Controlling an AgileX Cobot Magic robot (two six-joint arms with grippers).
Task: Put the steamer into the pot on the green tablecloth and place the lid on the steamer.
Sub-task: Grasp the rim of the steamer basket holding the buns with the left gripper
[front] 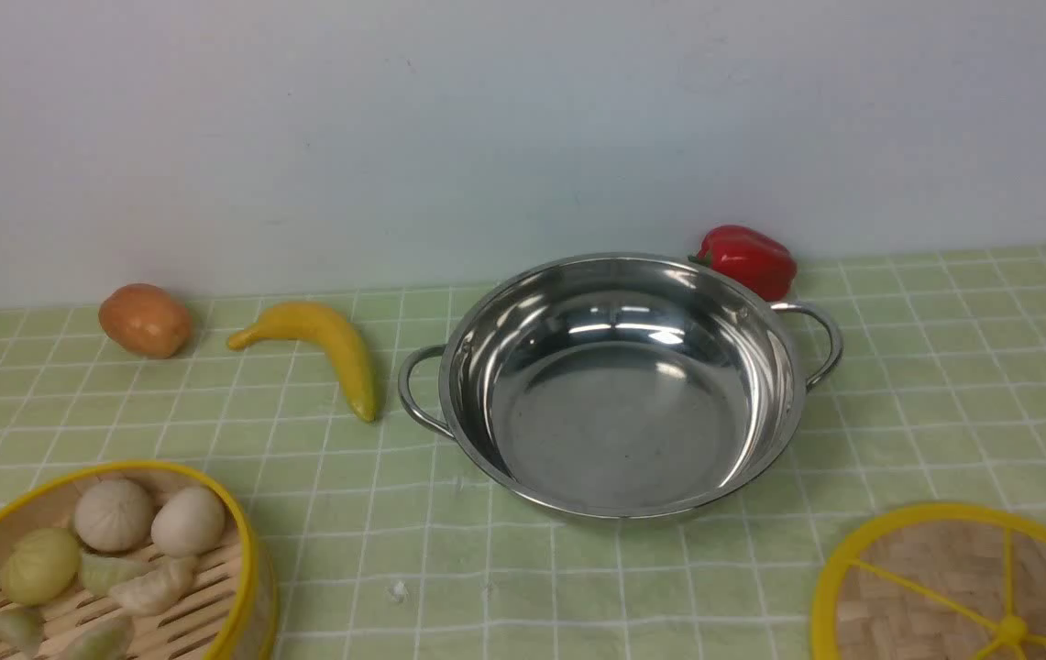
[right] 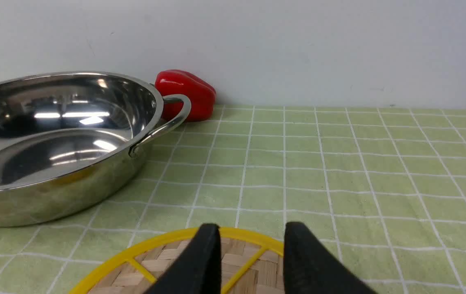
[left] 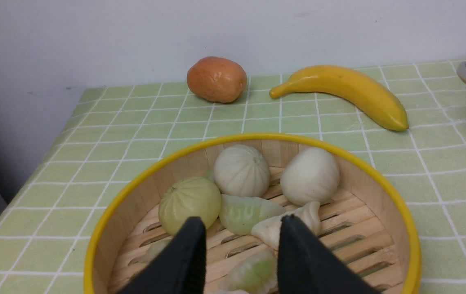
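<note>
- One green tablecloth (front: pixel 944 412), gridded in white, spread beneath both sets of jaws and all items.
- One pot (front: pixel 619 412), steel, two loop handles, nothing inside. It stands on the cloth ahead of both sets of jaws, off to the right of the left pair and to the left of the right pair.
- One lid (front: pixel 944 559), flat on the cloth directly below the right jaws, apart from the pot.
- One steamer (left: pixel 257 136), on the cloth directly below the left jaws, not in the pot.
- One banana (front: pixel 330 344) and one orange-brown round fruit (front: pixel 145 319), both beyond the left jaws towards the wall.
- One red pepper (front: pixel 747 257), far beyond the right jaws, behind the pot's right handle.
- In the steamer: two white buns (front: pixel 115 515), one pale green bun (front: pixel 39 566), at least four dumplings (front: pixel 156 587).
- Left gripper (left: pixel 241 222): fingers parted with a clear gap, poised over the steamer's contents. Nothing is gripped, and contact cannot be confirmed.
- Right gripper (right: pixel 252 226): fingers parted likewise, over the lid's far rim, holding nothing.
- The front view shows all items together but neither gripper. Only the wrist views show the jaws. The left wrist view omits pepper and lid; the right omits steamer, banana and fruit.
</note>
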